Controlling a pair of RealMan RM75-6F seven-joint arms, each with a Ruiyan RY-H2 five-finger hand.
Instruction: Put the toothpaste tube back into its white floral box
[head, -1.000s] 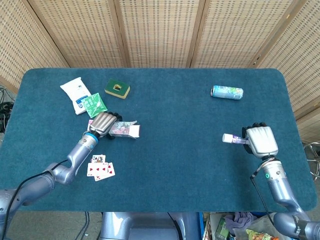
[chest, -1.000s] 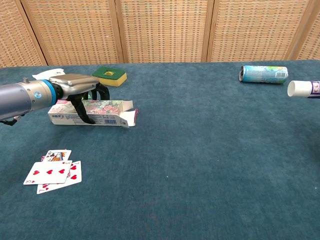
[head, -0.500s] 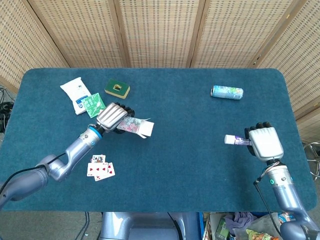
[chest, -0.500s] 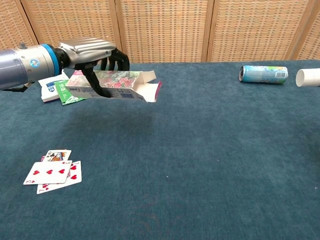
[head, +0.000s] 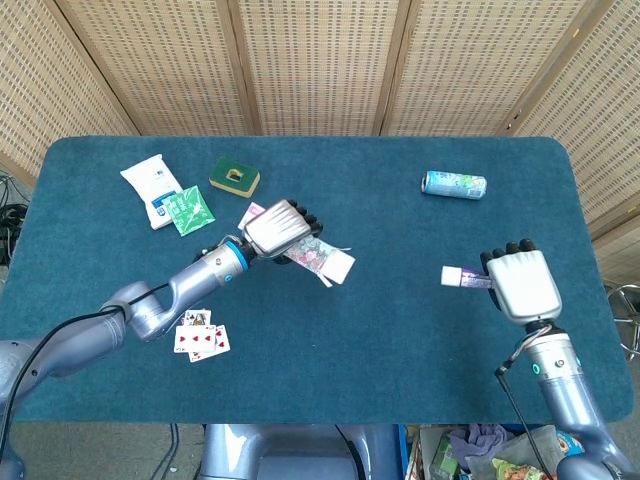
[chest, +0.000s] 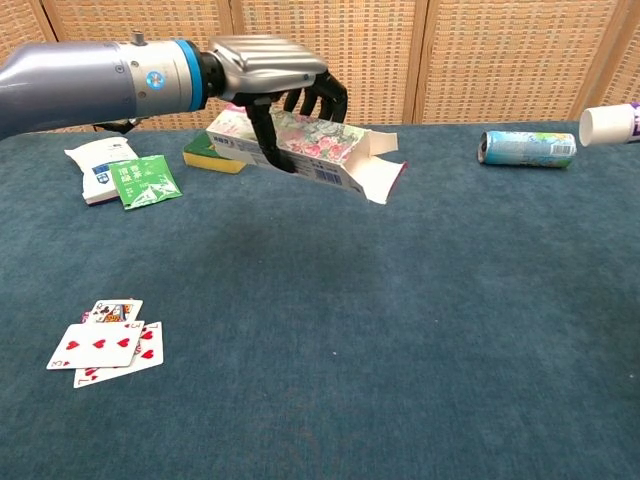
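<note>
Near the table's front-left edge lies a small fan of playing cards (head: 201, 337). Above the teal felt-covered table (head: 400, 330), toward its right edge, the right hand (head: 520, 282) grips the white-capped toothpaste tube (head: 466, 277), cap pointing toward the table's middle. Left of centre, the left hand (head: 275, 227) clasps the white floral cardboard box (chest: 305, 148) from above, lifted clear of the felt, its open flaps (chest: 378, 178) facing the tube but tilted downward. Box and tube hang well apart. Misalignment looks the likeliest hazard: a drooping mouth or loose flap could catch the cap, buckling the carton or twisting it in the grasp. Farther back rest a green-and-yellow sponge (head: 235, 178), a green sachet (head: 188, 211), a white tissue pack (head: 152, 188) and, back right, a toppled patterned can (head: 454, 184).
</note>
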